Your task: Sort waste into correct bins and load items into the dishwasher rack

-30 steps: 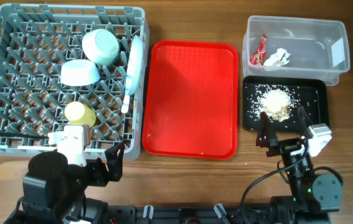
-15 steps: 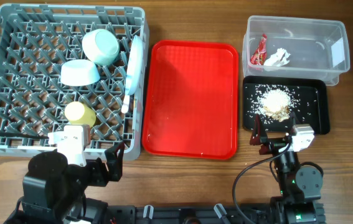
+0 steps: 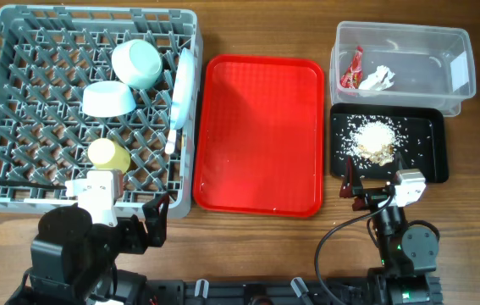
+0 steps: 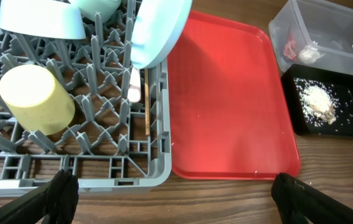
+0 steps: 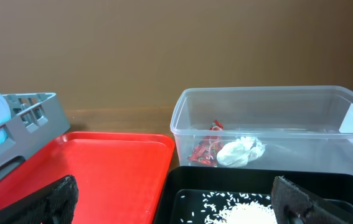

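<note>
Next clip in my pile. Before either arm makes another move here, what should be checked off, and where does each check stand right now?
1. Red sachet wrapper and crumpled tissue in clear tub: ok.
2. Rice scraps in black tray: ok.
3. Far blue bowl, near blue bowl, plate and yellow cup in dishwasher rack: ok.
4. Fork in the rack: ok, beside the plate's lower edge.
5. Left gripper and right gripper open, holding nothing: ok.
6. Red tray free of scraps: cannot tell; tiny pale specks show on it.
</note>
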Tool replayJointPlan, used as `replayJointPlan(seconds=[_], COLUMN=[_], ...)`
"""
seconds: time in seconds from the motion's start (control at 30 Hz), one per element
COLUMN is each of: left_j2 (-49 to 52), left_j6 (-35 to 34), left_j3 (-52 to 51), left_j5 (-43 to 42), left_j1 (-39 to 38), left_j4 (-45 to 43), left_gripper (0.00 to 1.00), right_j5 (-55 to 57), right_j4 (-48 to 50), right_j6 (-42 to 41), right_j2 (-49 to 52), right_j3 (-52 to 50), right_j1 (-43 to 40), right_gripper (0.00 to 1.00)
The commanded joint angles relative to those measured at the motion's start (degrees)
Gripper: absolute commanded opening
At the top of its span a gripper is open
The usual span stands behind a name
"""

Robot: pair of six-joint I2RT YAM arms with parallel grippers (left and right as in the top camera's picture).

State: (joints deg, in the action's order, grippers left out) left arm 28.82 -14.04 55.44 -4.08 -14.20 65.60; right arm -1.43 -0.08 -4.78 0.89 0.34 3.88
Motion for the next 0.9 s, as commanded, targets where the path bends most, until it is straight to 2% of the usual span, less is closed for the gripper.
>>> replayJointPlan(seconds=[0.0,0.2,0.37,0.63,0.73,0.87], left_j2=[-0.26,-0.52,-3.17,-20.55,-24.98,-28.63], left_j6=[-0.07,-0.07,1.81,2.27,4.87,4.87], left_j3=[-0.2,-0.22,-2.21,-22.18,-30.82,-40.89], left_j5=[0.72,0.72,1.2,1.18,0.94,0.96], left_j1=[-0.28,-0.17,7.23,15.65,16.09,16.09], left_j4=[-0.15,-0.13,-1.22,-14.82,-24.7,-39.56], left_gripper=[1.0,1.0,1.0,1.0,1.0,1.0], right_j5=[-0.52,-0.52,-0.52,-0.52,-0.52,-0.52], right_j4=[0.22,0.22,0.22,0.22,0.22,0.22], right_j6=[0.68,0.66,0.68,0.66,0.66,0.68], right_j2=[-0.46,-0.46,-0.46,-0.46,-0.46,-0.46], right_j3=[-0.04,-0.04,-0.04,-0.04,-0.04,-0.04], right_j1=[0.24,0.24,0.24,0.24,0.24,0.24], right_gripper=[1.0,1.0,1.0,1.0,1.0,1.0])
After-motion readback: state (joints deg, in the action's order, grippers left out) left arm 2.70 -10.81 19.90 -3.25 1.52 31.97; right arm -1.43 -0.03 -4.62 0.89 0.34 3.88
